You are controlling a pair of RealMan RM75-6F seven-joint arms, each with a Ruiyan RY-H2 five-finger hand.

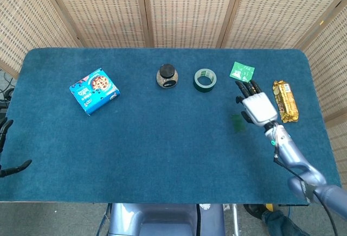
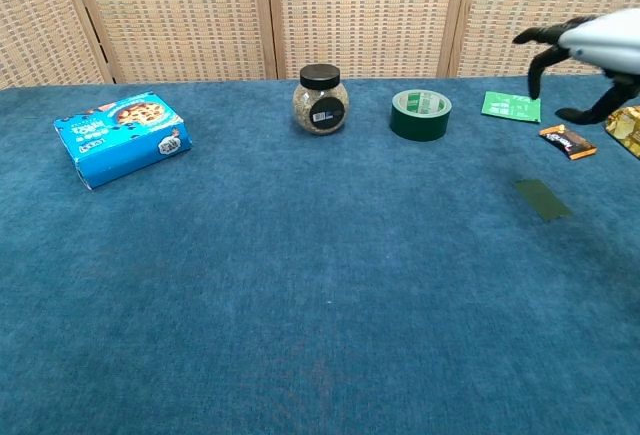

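Under the spread, curled fingertips of the right hand [image 1: 256, 107], which is holding nothing, a small dark candy bar [image 2: 567, 141] is lying flat on the blue felt table [image 1: 162, 138]. Just beyond the fingers a flat green packet [image 1: 241, 71] is resting; toward the thumb side, a round glass jar [image 2: 320, 101] is holding brownish grains under a black lid, near a glossy green tape roll [image 2: 420, 115]. The left hand [image 1: 6, 149] is hanging at the table edge, fingers apart.

No wording can be made out anywhere: the print on the blue cookie box [image 2: 122, 139], the dark label on the glass jar [image 2: 321, 101], the green packet [image 2: 511, 106] and the small candy bar [image 2: 567, 141] is all too small and blurred.
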